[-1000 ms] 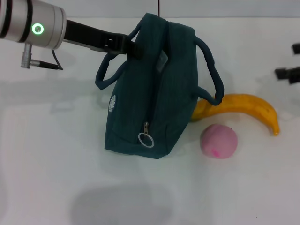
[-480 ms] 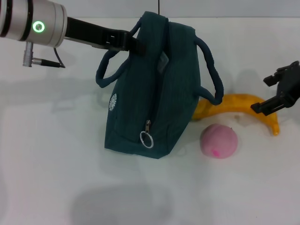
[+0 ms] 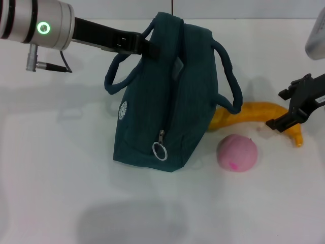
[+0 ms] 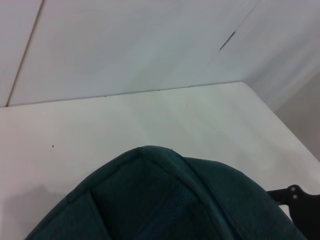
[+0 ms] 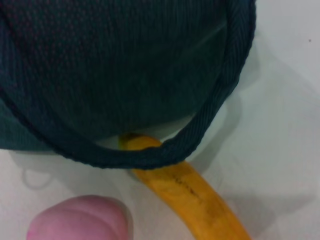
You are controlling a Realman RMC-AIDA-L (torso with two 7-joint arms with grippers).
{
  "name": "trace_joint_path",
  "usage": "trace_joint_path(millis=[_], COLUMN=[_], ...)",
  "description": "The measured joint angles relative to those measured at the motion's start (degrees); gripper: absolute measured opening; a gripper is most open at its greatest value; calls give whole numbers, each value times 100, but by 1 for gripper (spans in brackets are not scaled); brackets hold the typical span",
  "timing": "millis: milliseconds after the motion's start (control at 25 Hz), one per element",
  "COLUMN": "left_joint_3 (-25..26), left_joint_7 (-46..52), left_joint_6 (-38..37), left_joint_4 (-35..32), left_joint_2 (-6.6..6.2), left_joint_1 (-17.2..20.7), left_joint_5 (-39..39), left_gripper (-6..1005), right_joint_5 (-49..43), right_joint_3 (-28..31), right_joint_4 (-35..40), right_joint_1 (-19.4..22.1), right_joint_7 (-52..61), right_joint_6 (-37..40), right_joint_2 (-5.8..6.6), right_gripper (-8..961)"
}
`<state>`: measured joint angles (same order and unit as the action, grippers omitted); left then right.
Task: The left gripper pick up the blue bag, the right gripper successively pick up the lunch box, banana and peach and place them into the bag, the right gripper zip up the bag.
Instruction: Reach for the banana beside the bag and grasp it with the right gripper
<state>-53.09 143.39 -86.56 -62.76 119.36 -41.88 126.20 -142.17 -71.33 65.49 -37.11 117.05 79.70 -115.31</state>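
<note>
Landmark: the blue bag [image 3: 170, 96] stands on the white table [image 3: 61, 178], roughly in the middle of the head view; every place below is given from it.
Blue bag: upright, its two loop handles hanging out to either side, the zipper with its silver ring pull [image 3: 159, 151] on the end that faces the camera, and a small round white logo [image 3: 122, 111] on the side toward the robot's left.
Left gripper [image 3: 144, 47]: at the bag's upper far corner on the robot's left side, its black arm reaching in from the silver cuff with the green ring light; the claw is at the fabric by the handle, but whether its fingers are clamped on it cannot be told.
Right gripper [image 3: 299, 104]: well to the bag's right side, above the far end of the banana; its two black fingers stand apart with nothing between them.
Banana [image 3: 259, 117]: flat on the table just beside the bag's right side, its near tip tucked under the bag's right handle loop, its far end beneath the right gripper.
Peach [image 3: 237, 153]: on the table to the bag's right, nearer the camera than the banana and close to it, clear of the right gripper.
Right wrist view: the bag's handle loop [image 5: 200, 135] arches over the banana's stem end [image 5: 185, 192], the peach [image 5: 80, 218] beside it.
</note>
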Motion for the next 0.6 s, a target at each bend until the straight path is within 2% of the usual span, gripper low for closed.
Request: trace_joint_path(millis=[600], left_joint_3=[-1], left_joint_7=[-40], left_joint_6=[79], left_joint_4=[0], left_joint_2=[0], left_joint_1=[39], left_joint_5=[3], left_gripper=[50], right_joint_5=[-167], right_joint_3=[-162], right_joint_4=[-460], right_joint_1=[-116], right_joint_7=[-14], right_joint_6=[-316], right_joint_2=[-9], right_gripper=[775])
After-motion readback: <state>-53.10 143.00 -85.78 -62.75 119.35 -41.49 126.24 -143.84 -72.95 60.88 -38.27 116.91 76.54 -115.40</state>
